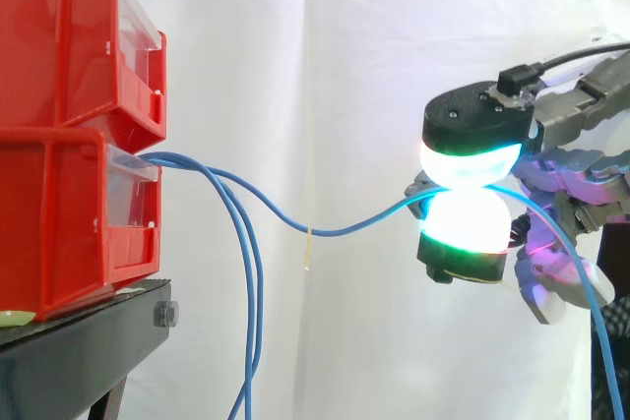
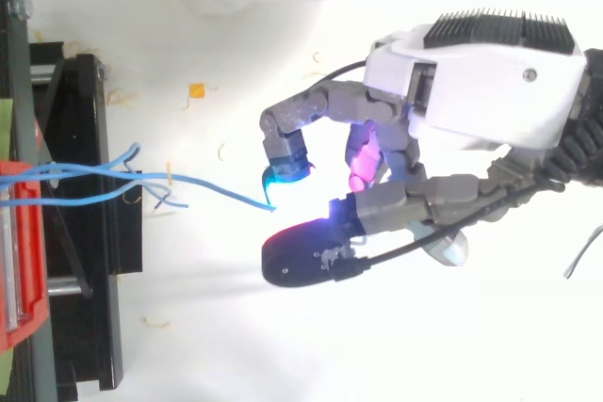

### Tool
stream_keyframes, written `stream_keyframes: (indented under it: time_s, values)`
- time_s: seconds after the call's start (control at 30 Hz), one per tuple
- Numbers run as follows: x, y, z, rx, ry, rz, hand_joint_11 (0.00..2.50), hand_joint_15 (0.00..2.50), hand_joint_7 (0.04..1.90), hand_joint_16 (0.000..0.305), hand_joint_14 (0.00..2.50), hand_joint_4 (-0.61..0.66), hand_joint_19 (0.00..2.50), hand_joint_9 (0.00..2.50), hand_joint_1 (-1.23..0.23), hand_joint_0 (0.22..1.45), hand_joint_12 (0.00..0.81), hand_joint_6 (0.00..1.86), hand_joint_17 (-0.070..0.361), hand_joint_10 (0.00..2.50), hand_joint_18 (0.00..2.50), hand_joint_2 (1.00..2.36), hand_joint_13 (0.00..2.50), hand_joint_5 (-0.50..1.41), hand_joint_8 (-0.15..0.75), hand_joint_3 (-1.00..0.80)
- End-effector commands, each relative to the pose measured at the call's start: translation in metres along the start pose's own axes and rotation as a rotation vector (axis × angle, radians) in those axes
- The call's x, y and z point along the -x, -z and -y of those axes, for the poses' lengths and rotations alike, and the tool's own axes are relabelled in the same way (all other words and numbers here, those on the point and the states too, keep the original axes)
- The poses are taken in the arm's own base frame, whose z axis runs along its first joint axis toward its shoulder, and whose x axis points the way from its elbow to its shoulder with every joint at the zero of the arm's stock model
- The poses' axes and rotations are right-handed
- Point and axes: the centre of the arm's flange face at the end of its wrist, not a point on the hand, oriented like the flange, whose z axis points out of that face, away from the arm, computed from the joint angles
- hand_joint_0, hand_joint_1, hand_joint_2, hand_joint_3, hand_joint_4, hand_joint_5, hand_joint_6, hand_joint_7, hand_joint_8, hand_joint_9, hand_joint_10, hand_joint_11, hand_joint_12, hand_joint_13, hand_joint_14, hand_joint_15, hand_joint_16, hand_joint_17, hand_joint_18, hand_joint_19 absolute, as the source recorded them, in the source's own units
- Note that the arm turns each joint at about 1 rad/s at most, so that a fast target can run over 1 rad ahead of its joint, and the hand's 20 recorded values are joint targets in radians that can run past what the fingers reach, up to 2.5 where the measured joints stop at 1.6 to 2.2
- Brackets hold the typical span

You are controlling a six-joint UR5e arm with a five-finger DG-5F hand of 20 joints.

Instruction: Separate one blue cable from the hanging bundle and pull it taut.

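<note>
**Hand Pinching One Blue Cable Drawn from Stacked Bins**

A smooth white curtain point(image 1: 345, 46) formed the backdrop. Before it stood two red bins of hard, glossy plastic, the upper bin point(image 1: 59, 46) stacked directly on the lower bin point(image 1: 59, 213). Both were box-shaped, and each had a clear, translucent front panel. They rested on one black stand point(image 1: 79, 351) with a matte, flat top and a bolt at its corner.

The hand point(image 1: 474, 123) entered from the right, built of grey jointed segments with black housings. Two of its fingertips point(image 1: 471, 162), thick rounded pads glowing white with cyan above and green below, were pressed together, one over the other. They pinched a single blue cable point(image 1: 335, 231) between them. Another finger, glowing magenta, was curled behind.

The pinched cable, thin and round, ran from the front of the lower bin to the pads. It sagged in a shallow curve and was not taut. Past the pads it dropped toward the lower right. At least two hanging cables point(image 1: 251, 292) of the same blue fell steeply from the same bin, close together and well apart from the hand.

One small yellow tag point(image 1: 309, 243) hung from the pinched cable near its lowest point. In the top view, one orange scrap point(image 2: 196, 91) lay on the white floor among pale shavings.
</note>
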Motion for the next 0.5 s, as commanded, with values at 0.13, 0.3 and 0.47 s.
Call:
stream_keyframes:
  time_s: [0.13,0.3,0.47]
  values:
    - [-0.0020,-0.0014,-0.0029,0.020,-0.007,-0.006,0.67,0.69,1.41,0.037,0.02,0.10,0.70,2.01,-0.68,0.74,0.258,0.50,0.084,0.03,0.79,1.02,1.27,0.15,0.115,-0.14]
    - [-0.0023,-0.0019,-0.0036,0.027,-0.009,-0.007,0.68,0.69,1.41,0.037,0.02,0.10,0.70,2.00,-0.68,0.74,0.260,0.50,0.084,0.03,0.79,1.02,1.27,0.15,0.112,-0.14]
    - [-0.0034,-0.0019,-0.0041,0.031,-0.009,-0.018,0.68,0.69,1.40,0.038,0.02,0.10,0.70,2.00,-0.68,0.74,0.258,0.50,0.084,0.02,0.79,1.02,1.27,0.15,0.114,-0.14]
